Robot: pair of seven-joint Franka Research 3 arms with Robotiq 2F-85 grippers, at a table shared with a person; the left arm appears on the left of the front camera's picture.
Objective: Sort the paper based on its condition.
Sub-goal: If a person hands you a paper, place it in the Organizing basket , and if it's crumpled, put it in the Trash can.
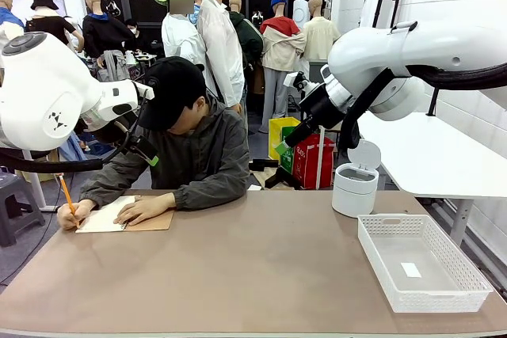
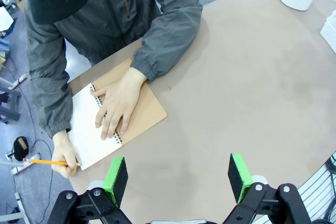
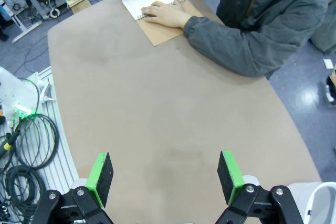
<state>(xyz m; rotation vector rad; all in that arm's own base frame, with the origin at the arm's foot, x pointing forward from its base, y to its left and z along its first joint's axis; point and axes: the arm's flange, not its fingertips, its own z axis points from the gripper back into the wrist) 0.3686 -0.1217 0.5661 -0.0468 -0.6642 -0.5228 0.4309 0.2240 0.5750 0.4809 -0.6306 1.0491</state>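
Nothing has been sorted yet, by the look of it: the paper (image 1: 103,217) is the open white page of the spiral notebook (image 2: 137,109) at about ten o'clock on the bench (image 1: 253,267), seemingly not yet torn out, with the person's one hand (image 2: 119,103) flat across it and the other hand (image 1: 68,215) working an orange pencil (image 1: 63,191) at its outer edge. Pulling a sheet free, judging its condition and placing it all seem to lie ahead. The left pincer (image 2: 177,176) hangs above the bench just beside the notebook, its green pads spread wide with nothing between them. Moving toward one o'clock, a white lidded bin (image 1: 354,187) stands with its lid tipped up, and at four o'clock sits a white perforated tray (image 1: 418,263) holding only a small white slip; these look like the two destinations. The right pincer (image 3: 165,177) is likewise spread and empty over bare tabletop. The bench is plain matte brown with rounded corners; behind it the room is crowded, with cables on a grey floor.
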